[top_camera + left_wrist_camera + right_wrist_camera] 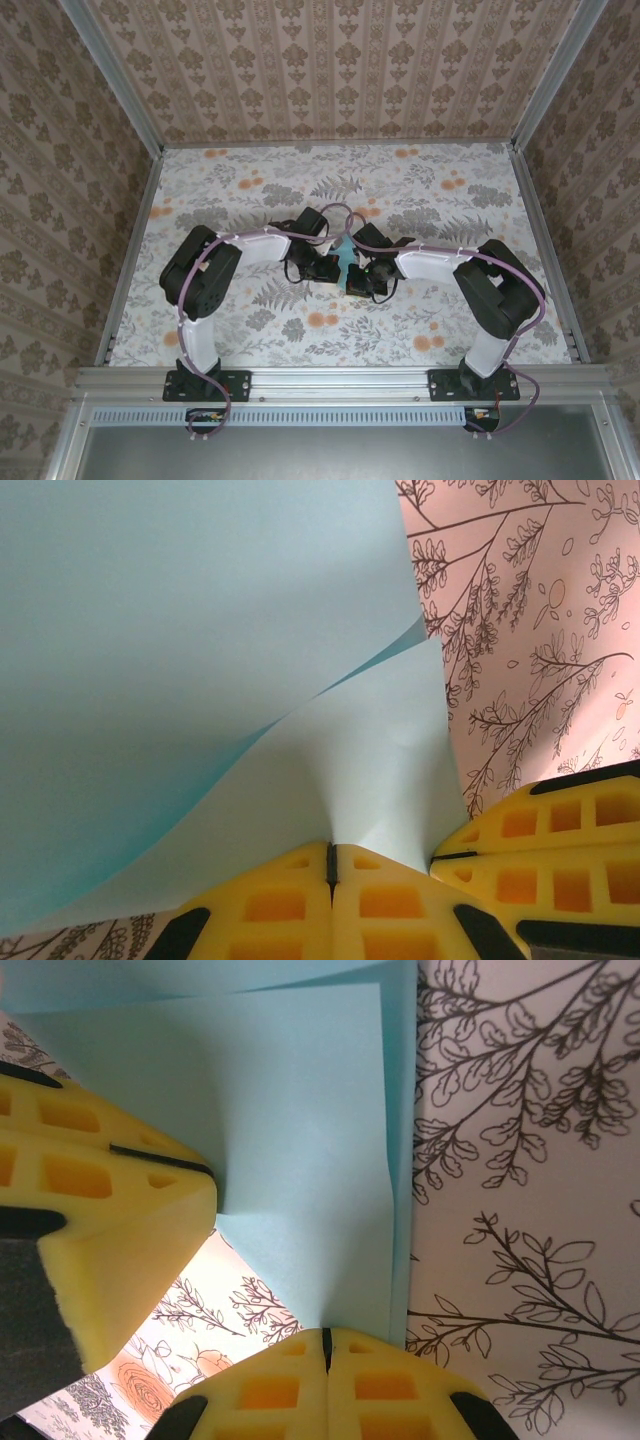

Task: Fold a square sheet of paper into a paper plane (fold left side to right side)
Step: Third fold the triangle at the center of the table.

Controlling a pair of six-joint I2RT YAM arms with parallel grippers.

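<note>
Up close, the left gripper's (332, 858) yellow, waffle-pitted fingers are pressed together on an edge of the paper (200, 630), which puckers where they bite. The paper is thin, matte and pale cyan, doubled over itself with a straight crease and one loose, curling layer. From above it sits between both arms at mid-table as a narrow strip, its long axis running away from the bases; which end leads I can't tell. The right gripper (325, 1342) pinches it too, fingers closed, over the floral table (530, 1160).
</note>
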